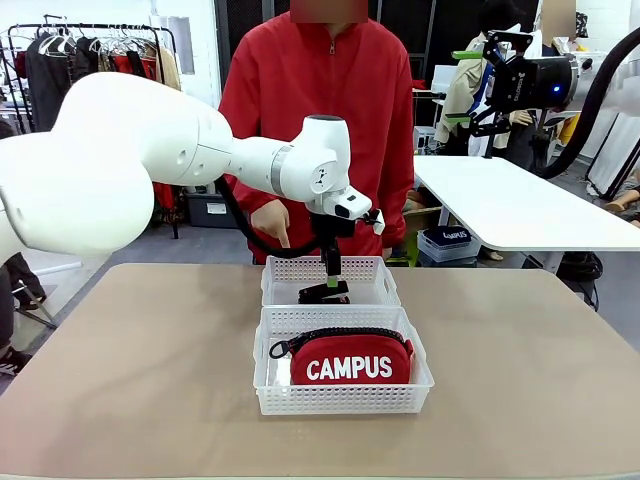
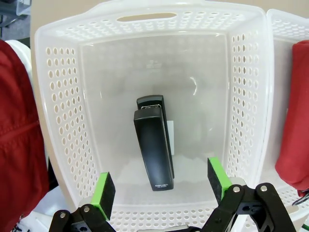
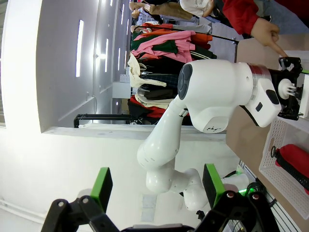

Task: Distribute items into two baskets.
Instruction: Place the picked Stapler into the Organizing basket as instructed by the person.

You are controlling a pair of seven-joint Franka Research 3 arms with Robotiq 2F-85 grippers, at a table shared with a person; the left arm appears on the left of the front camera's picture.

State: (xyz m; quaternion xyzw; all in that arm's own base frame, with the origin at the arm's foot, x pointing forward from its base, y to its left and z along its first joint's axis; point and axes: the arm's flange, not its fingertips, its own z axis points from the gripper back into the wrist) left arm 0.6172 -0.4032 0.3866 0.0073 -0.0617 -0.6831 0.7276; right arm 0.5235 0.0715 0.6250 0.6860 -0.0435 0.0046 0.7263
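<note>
Hovering over stapler [image 2: 154, 149] in far basket [image 2: 63, 121], left gripper [image 2: 161, 186] released; pouch [image 1: 350, 360] nearby.

The stapler [image 2: 154, 150] lies in the far basket [image 1: 372, 272]; the pouch [image 1: 350, 358] lies in the near basket [image 1: 340, 400], directly before it.

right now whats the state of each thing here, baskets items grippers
stapler: closed, lying flat in the far basket, not gripped
pouch: zipped, standing on edge in the near basket
left gripper: open, above the stapler
right gripper: open, raised, holding nothing
person's hand: index finger pointing down beside the far basket
</note>
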